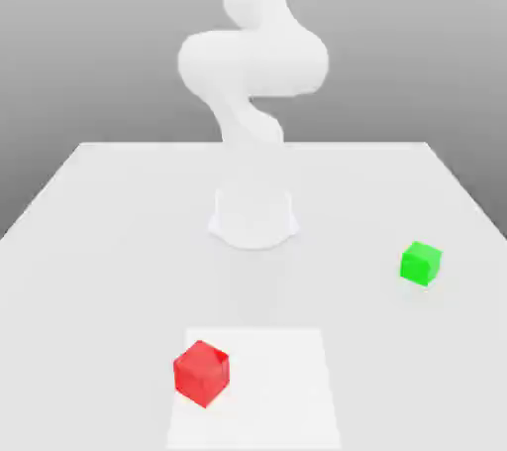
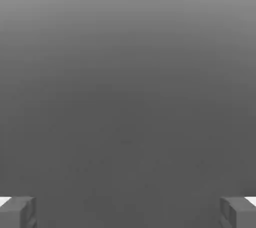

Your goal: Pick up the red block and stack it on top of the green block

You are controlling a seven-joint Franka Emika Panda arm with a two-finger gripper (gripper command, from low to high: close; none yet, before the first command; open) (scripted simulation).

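The red block [image 1: 201, 373] rests on the white table [image 1: 99, 241], near its front edge and toward the exterior view's left. The green block [image 1: 421, 264] sits apart from it, farther back toward the exterior view's right. In the hand view my gripper [image 2: 128, 212] is open: its two grey fingertips [image 2: 17, 212] stand far apart with nothing between them, facing a plain grey background. Neither block is touched by anything.
The white arm [image 1: 253, 62] rises from its round base [image 1: 253, 213] at the table's middle and bends upward past the frame's top. A paler square patch [image 1: 277, 380] marks the tabletop under and beside the red block.
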